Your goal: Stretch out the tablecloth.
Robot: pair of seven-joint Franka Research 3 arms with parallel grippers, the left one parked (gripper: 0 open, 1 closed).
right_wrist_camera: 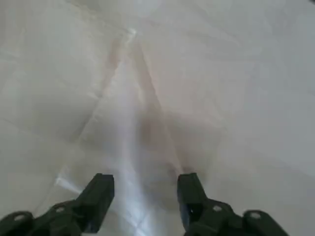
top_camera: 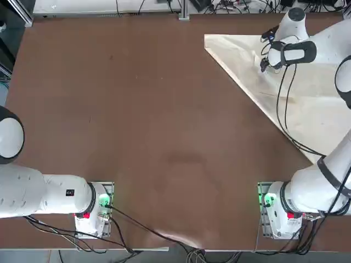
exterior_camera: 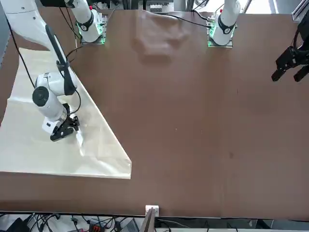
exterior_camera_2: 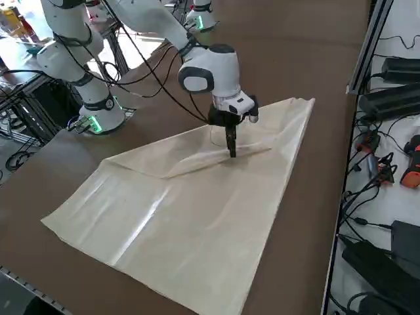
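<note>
One broad cream tablecloth [top_camera: 307, 104] lies on the brown table [top_camera: 137, 109], spread over the far right part of it, with soft creases across its surface, a folded ridge seen from the right side, and a straight slanting edge that faces the middle of the tabletop. Over the cloth, the right gripper [right_wrist_camera: 145, 184] points down with its two black fingers [right_wrist_camera: 100, 196] standing wide apart and nothing held between them, while a raised wrinkle in the pale fabric runs through the wrist view toward the gap.
</note>
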